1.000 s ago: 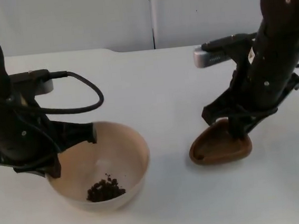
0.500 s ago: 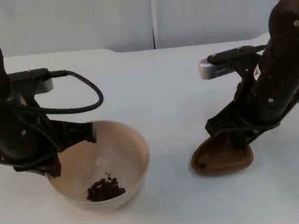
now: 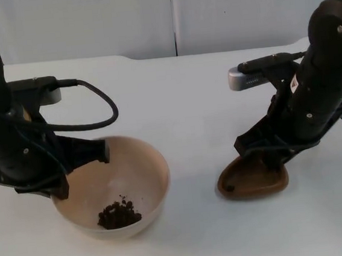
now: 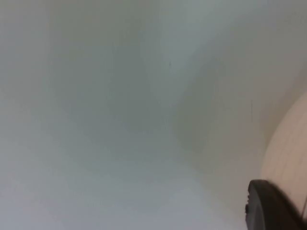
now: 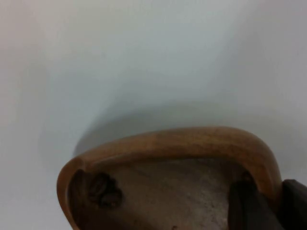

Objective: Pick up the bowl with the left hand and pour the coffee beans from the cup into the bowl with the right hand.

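The tan bowl (image 3: 113, 185) holds a small pile of coffee beans (image 3: 118, 214). The left gripper (image 3: 60, 175) pinches its rim at 9 o'clock. The brown cup (image 3: 253, 179) sits on the table (image 3: 181, 103), with a bean or two inside. The right gripper (image 3: 272, 154) pinches its rim at 1 o'clock. Since a second ago, the cup has been lowered to the table.

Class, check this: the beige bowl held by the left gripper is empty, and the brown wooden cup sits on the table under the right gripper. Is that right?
Not quite. The bowl at the left gripper is not empty: the top view shows a dark heap of coffee beans in its bottom. The rest holds: the wooden cup sits on the table under the right gripper.
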Available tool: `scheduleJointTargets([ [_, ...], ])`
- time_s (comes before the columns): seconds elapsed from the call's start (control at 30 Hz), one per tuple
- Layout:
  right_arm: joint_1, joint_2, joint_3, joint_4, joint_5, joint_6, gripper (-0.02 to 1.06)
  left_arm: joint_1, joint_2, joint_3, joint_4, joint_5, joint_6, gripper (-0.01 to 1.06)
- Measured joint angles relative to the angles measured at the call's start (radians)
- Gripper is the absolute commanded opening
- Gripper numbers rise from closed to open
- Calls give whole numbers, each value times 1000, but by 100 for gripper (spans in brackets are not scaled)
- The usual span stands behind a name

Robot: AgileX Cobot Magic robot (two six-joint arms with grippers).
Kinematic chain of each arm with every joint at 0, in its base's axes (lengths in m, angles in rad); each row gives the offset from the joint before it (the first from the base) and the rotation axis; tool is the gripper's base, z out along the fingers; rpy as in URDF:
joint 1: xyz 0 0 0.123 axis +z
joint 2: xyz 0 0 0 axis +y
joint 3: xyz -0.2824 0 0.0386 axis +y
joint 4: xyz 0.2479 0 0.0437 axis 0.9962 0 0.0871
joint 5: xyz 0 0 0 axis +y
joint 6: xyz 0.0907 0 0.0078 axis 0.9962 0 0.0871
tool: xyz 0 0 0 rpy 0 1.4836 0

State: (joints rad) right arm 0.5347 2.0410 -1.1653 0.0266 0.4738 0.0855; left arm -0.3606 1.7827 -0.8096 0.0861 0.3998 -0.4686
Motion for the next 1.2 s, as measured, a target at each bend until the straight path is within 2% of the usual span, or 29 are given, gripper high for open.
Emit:
scheduleJointTargets([
  [0.4, 0, 0, 2, 0, 8, 0, 2, 0, 42, -2, 30, -13, 23, 0],
  [0.5, 0, 0, 2, 0, 10, 0, 8, 0, 47, -2, 30, -18, 23, 0],
  [0.63, 0, 0, 2, 0, 10, 2, 34, 0, 47, -2, 30, -18, 23, 1],
  [0.67, 0, 0, 2, 0, 10, 2, 34, 0, 47, -2, 30, -20, 23, 1],
  [0.7, 0, 0, 2, 0, 10, 2, 39, 0, 47, -2, 30, -19, 23, 4],
  [0.73, 0, 0, 2, 0, 10, 2, 46, 0, 47, -2, 30, -19, 23, 8],
  [0.8, 0, 0, 2, 0, 11, 2, 58, 0, 51, -2, 31, -17, 26, 26],
  [0.83, 0, 0, 2, 0, 11, 2, 58, 0, 56, -2, 32, -9, 31, 26],
  [0.9, 0, 0, 2, 0, 11, 6, 72, 0, 60, -2, 34, 7, 45, 47],
  [0.93, 0, 0, 2, 0, 11, 8, 78, 0, 60, -2, 34, 12, 48, 64],
  [1.0, 0, 0, 2, 0, 11, 8, 79, 0, 60, -2, 34, 12, 49, 68],
  [1.1, 0, 0, 2, 0, 11, 8, 80, 0, 60, -2, 34, 17, 49, 91],
  [1.17, 0, 0, 2, 0, 11, 8, 80, 0, 60, -2, 34, 17, 49, 98],
  [1.2, 0, 0, 2, 0, 9, 8, 80, 0, 60, -2, 34, 19, 49, 98],
])
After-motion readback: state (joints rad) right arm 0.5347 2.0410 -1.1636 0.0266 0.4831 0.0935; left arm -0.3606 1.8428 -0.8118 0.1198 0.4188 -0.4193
